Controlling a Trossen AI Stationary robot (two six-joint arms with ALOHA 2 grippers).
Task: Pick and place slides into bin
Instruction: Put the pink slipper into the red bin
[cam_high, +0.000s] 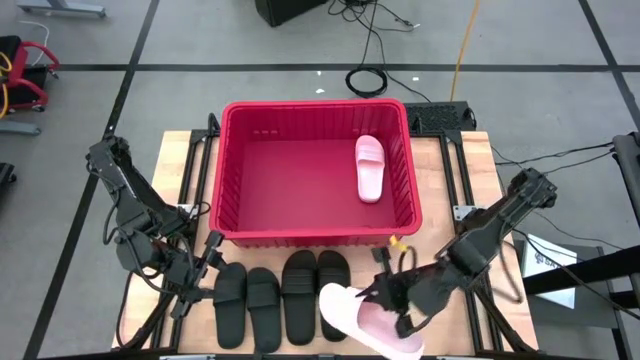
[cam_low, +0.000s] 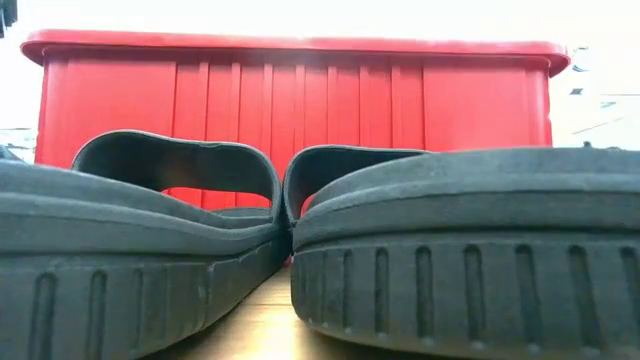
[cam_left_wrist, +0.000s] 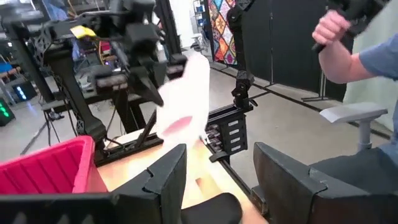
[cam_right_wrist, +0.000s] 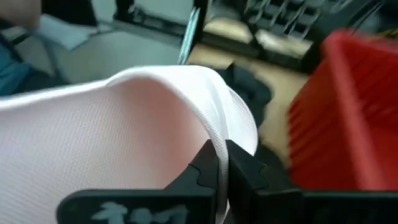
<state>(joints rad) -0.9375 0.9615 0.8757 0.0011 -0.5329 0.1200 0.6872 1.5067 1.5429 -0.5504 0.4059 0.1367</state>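
The red bin (cam_high: 230, 170) stands mid-table with one pale pink slide (cam_high: 368, 167) lying flat inside at its right. Four black slides (cam_high: 281, 296) lie side by side on the table in front of the bin; two of them fill the low view (cam_low: 450, 250). My right gripper (cam_high: 388, 300) is shut on the second pink slide (cam_high: 350, 312) at the front right, above the rightmost black slide. My left gripper (cam_high: 205, 268) is open and empty beside the leftmost black slide (cam_high: 230, 298). My right gripper pinches the edge of the pink slide's strap (cam_right_wrist: 219, 146) between its two fingers, coming from the table's right side. The slide is lifted clear of the table and tilted, as the left wrist view (cam_left_wrist: 180, 93) shows.
Black frame rails run along both sides of the bin (cam_high: 195, 160). A person's hand (cam_left_wrist: 333, 28) and an office chair (cam_left_wrist: 348, 115) show beyond the table's right side. Cables lie on the floor behind the table (cam_high: 368, 78).
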